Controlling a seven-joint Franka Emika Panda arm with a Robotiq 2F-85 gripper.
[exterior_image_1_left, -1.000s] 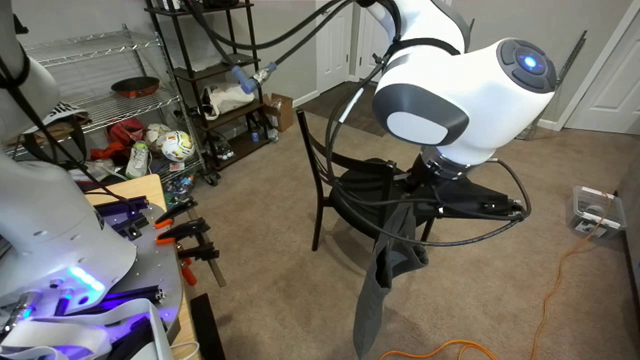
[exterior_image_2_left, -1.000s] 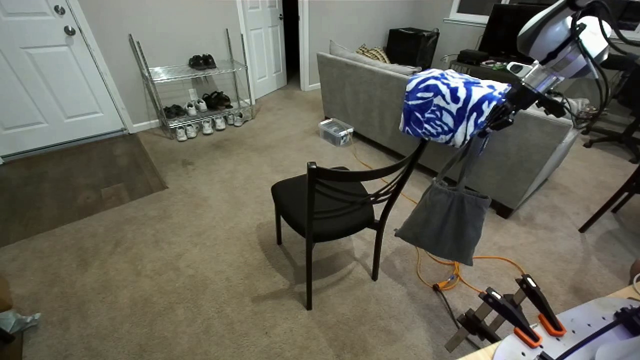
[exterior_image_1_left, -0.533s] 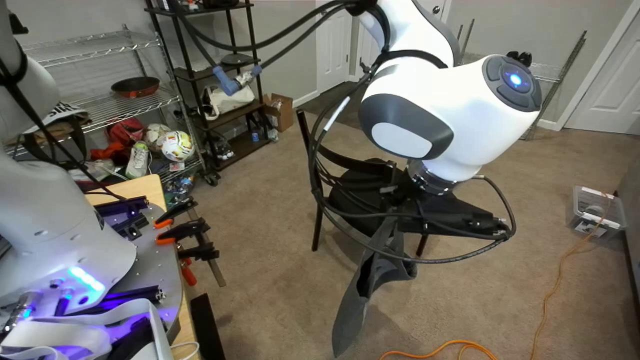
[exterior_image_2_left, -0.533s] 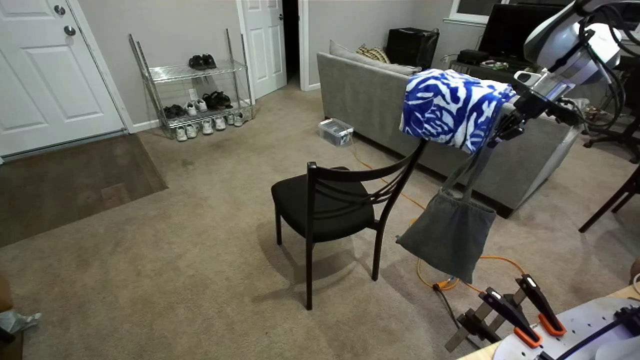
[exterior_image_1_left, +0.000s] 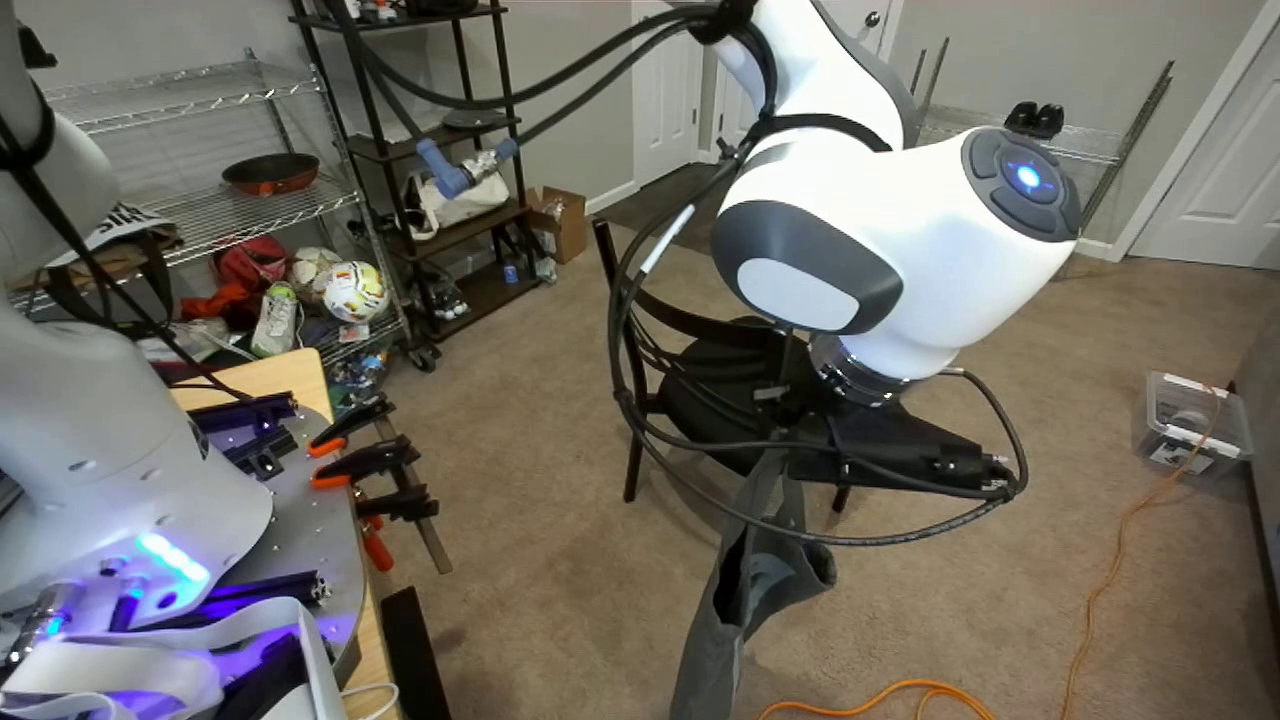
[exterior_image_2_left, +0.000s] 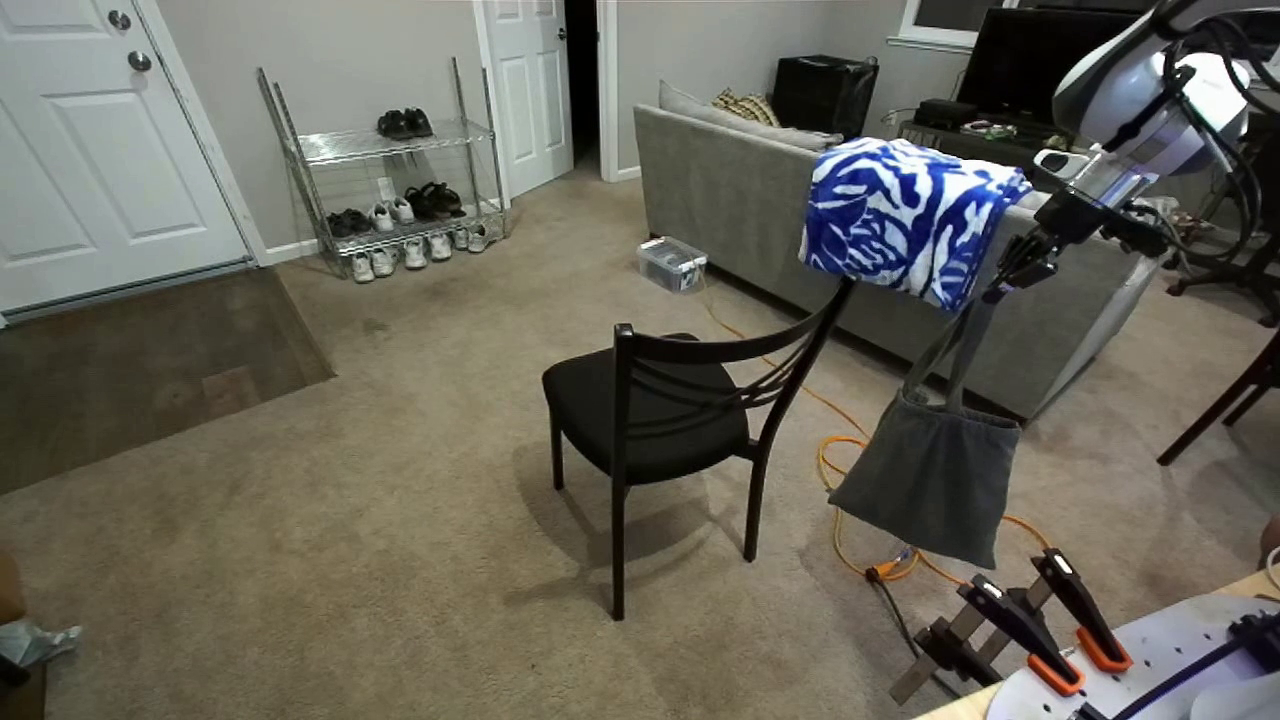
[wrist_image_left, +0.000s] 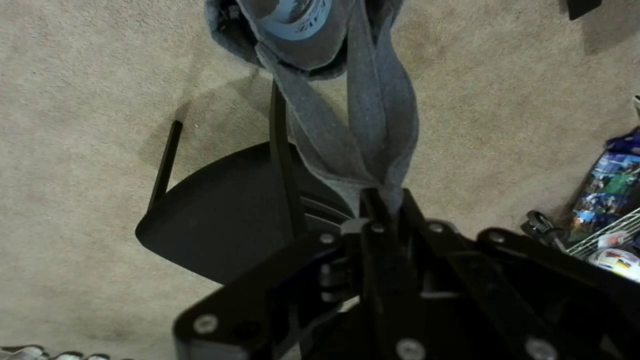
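A dark grey cloth bag hangs in the air from my gripper, seen in an exterior view as the bag body (exterior_image_2_left: 930, 470) and in another exterior view as the bag side (exterior_image_1_left: 715, 620). My gripper (wrist_image_left: 390, 202) is shut on its straps (wrist_image_left: 370, 110), which are pinched together between the fingertips. Inside the bag's mouth a light blue printed thing (wrist_image_left: 297, 22) shows in the wrist view. A black chair (exterior_image_2_left: 680, 420) stands close by; its seat (wrist_image_left: 220, 215) lies below and left of the jaws in the wrist view. In an exterior view the gripper (exterior_image_2_left: 1000, 290) is above the bag, to the right of the chair back.
A blue and white patterned cloth (exterior_image_2_left: 900, 215) shows against the grey sofa (exterior_image_2_left: 730, 180). Orange cord (exterior_image_2_left: 840, 460) lies on the carpet under the bag. Clamps (exterior_image_2_left: 1020, 620) jut from the table edge. Wire shelving (exterior_image_1_left: 220, 190) and a clear box (exterior_image_1_left: 1190, 425) stand farther off.
My arm has lowered and drawn back from the patterned cloth, carrying the bag down and away from the chair. The bag has swung a little. The grip on the straps stays the same.
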